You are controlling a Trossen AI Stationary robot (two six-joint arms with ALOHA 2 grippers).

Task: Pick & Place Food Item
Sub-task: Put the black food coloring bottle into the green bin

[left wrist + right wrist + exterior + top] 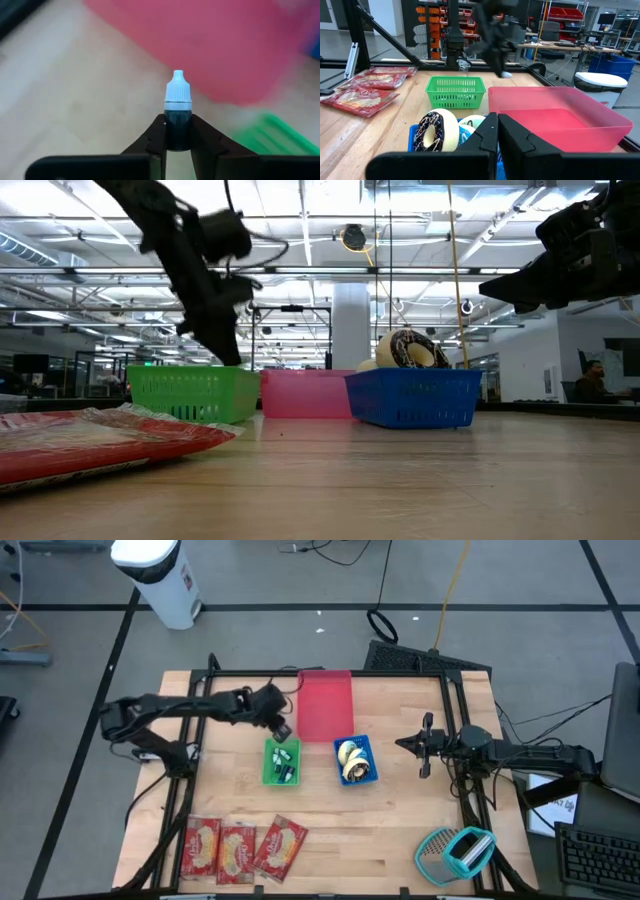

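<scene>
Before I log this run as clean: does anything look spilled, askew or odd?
Nothing stands out. The left gripper holds a small dropper bottle tipped cap-down above the green basket; the baskets sit squarely.

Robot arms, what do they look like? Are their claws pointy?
Both are dark, thin, jointed arms with black cables trailing off them. The left claw has two flat black fingers that narrow towards blunt tips. The right claw looks the same: two black wedge-shaped fingers on a wide black bar.
</scene>
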